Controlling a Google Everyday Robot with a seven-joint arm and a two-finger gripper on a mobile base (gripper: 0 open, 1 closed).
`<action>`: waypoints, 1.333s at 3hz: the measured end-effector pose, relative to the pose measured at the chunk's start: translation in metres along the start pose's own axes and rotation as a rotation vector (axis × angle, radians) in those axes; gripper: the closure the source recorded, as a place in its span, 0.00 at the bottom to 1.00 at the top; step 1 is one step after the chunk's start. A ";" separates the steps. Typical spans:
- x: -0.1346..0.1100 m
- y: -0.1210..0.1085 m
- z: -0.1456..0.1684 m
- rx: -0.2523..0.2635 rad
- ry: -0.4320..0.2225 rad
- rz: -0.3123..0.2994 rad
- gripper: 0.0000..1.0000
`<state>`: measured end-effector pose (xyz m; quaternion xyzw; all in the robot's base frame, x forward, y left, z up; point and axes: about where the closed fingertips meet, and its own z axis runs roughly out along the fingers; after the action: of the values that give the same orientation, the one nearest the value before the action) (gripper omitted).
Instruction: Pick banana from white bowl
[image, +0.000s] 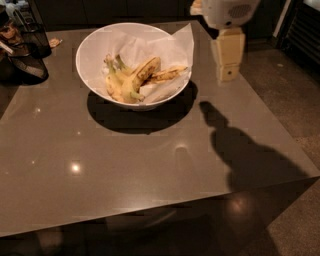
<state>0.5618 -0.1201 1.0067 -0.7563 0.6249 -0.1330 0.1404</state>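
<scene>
Far half of the tabletop, left of centre: the white bowl (83, 60) sits here, wide and glossy, well back from the near edge.
Lining: crinkled white paper (176, 47) covers the inside, and one corner stands up past the rim on the side facing the right edge. It probably cushions the fruit.
Banana: the banana (143, 74) lies in the middle of the bowl, plump and curved, with its speckled back facing up and its greenish stem end low. It leans on the fruit beside it, so its back is exposed from above.
Other fruit: a thinner brown-streaked banana (168, 75) touches it on the right. Paler bananas with green stems (116, 86) are packed against it on the left.
Gripper: the gripper (229, 70) hangs above the tabletop's far right corner, pointing down. It is well apart from the bowl and holds nothing.
Gripper opening: wide or narrow cannot be told from this angle.
Arm shadow: a dark shape (235, 145) falls on the table (125, 170) toward the right edge.
Far left corner: dark wire holders (27, 40) stand clear of the bowl.
Stage, as a judgement: the approach is not yet made, and the gripper is moving toward the bowl, still high and to the side.
Next move, as a judgement: cross toward the bowl and descend onto the plump banana's raised back, avoiding the upright paper corner and the neighbouring fruit.
</scene>
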 end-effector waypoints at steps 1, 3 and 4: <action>-0.006 -0.007 0.001 0.016 0.000 -0.021 0.00; -0.017 -0.035 0.004 0.062 0.017 -0.085 0.00; -0.042 -0.063 0.010 0.080 0.044 -0.206 0.00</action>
<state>0.6147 -0.0673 1.0205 -0.8073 0.5409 -0.1881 0.1425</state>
